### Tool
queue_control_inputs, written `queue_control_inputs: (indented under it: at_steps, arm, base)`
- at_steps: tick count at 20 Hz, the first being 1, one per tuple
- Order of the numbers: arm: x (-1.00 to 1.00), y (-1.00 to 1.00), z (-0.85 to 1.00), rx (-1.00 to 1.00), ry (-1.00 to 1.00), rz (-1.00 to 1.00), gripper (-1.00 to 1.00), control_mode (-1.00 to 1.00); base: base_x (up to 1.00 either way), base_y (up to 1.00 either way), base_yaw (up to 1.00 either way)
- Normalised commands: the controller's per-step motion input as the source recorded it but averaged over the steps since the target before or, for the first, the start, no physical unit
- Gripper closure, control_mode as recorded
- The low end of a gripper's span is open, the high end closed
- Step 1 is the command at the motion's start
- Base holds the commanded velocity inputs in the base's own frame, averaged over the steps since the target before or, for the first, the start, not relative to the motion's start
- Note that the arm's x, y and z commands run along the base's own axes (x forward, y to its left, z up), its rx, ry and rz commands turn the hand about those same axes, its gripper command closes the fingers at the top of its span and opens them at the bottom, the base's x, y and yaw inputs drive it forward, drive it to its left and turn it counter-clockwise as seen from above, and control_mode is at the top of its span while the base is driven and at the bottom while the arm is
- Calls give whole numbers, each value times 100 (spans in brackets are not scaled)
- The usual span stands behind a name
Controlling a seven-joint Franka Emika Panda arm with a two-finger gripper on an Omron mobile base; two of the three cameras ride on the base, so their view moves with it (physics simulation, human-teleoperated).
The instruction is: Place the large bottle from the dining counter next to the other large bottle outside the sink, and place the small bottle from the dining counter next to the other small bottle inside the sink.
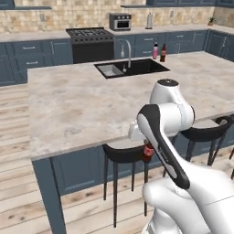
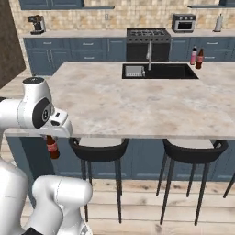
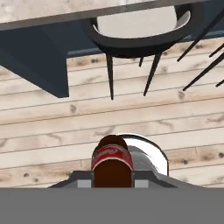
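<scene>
Tool [image 3: 113, 183] clamps a dark red-labelled bottle [image 3: 112, 164] below the counter's edge [image 2: 137, 134], beside a stool [image 2: 98, 151].

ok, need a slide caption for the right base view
Arm beside the island counter, jaws shut on a dark red-labelled bottle held below the counter edge, near a stool.

arm: white, dark joints, folded at the elbow; rises lower right in the left base view, lower left in the right base view
wrist: bent downward, hand pointing at the floor
gripper [image 2: 52, 146]: clamped on a small dark bottle [image 3: 112, 164], red label, hanging below the hand
</scene>
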Motion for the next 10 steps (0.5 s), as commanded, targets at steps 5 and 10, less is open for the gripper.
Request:
queue_control_inputs:
  at_steps: [5, 10]
  arm:
    - [0, 0, 0, 0, 0, 0, 100, 100]
    - [0, 0, 0, 0, 0, 0, 100, 100]
  base:
    - [-14, 100, -38]
    - [-9, 100, -43]
